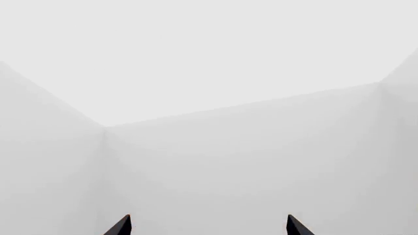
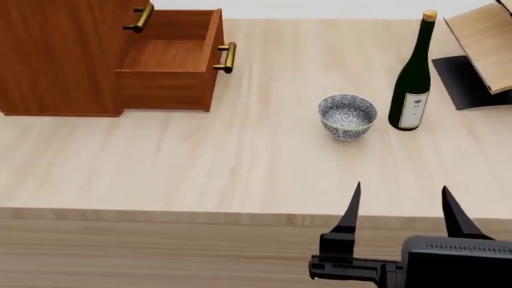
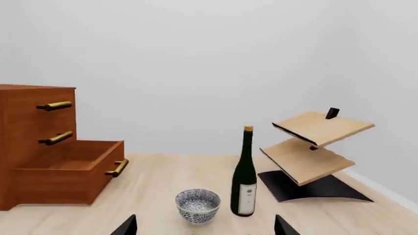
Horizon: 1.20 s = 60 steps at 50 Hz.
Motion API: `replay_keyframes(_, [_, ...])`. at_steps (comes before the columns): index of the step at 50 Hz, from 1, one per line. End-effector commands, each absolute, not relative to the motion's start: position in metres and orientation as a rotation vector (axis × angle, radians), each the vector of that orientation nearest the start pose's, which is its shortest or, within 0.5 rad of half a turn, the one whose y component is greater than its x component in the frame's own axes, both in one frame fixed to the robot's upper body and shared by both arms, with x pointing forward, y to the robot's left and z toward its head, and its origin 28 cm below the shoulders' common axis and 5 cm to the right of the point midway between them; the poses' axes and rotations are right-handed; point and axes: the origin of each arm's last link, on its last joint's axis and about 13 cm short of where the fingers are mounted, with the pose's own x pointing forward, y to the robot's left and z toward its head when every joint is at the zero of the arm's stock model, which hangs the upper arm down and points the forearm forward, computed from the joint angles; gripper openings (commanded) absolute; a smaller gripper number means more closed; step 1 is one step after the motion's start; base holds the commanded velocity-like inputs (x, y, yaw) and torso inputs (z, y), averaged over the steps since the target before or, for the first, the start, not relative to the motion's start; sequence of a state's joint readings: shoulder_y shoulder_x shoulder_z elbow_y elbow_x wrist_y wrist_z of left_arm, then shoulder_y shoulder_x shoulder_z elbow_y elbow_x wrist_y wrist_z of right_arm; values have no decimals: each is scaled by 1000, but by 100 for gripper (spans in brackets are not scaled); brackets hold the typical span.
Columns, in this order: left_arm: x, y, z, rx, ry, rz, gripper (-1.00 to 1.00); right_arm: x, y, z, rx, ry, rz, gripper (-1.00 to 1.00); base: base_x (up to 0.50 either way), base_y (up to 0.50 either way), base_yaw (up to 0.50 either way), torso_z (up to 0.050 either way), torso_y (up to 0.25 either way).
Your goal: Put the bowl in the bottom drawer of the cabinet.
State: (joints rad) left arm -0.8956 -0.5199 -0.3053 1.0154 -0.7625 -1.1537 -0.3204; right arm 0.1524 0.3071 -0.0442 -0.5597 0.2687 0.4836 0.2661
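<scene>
The bowl [image 2: 347,116] stands upright on the desk [image 2: 200,168], a little right of centre in the head view, just beside a wine bottle [image 2: 412,81]. It lies straight ahead of the right gripper [image 2: 400,207], well apart from it; being round, it favours no approach angle. That gripper's jaws are spread wide and hold nothing. The left gripper [image 1: 207,226] faces bare wall, jaws also wide and empty. The bottom drawer [image 2: 172,57] of the cabinet [image 2: 60,54] gapes open at upper left.

Cabinet [image 2: 56,60] reddish wood, brass handles; bowl [image 2: 347,116] glazed ceramic; bottle [image 2: 413,84] glossy dark glass; table [image 2: 200,168] pale wood.
</scene>
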Motion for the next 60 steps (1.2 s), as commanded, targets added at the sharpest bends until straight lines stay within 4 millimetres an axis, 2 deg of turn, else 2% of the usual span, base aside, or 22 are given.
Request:
replay_keyframes(1, [183,269,317,167,-755,49,100,220,-130,130,-58,-198,-79,100,0,434,0,0,0])
replay_keyframes(50, [189,259,315,176,-753,30,100,219,-131,125,-37,-202,-69,100,0,437,0,0,0])
replay_keyframes(60, [190,258,314,177,-750,27,100,216,-135,123,-10,-209,-91,100,0,97,0,0,0])
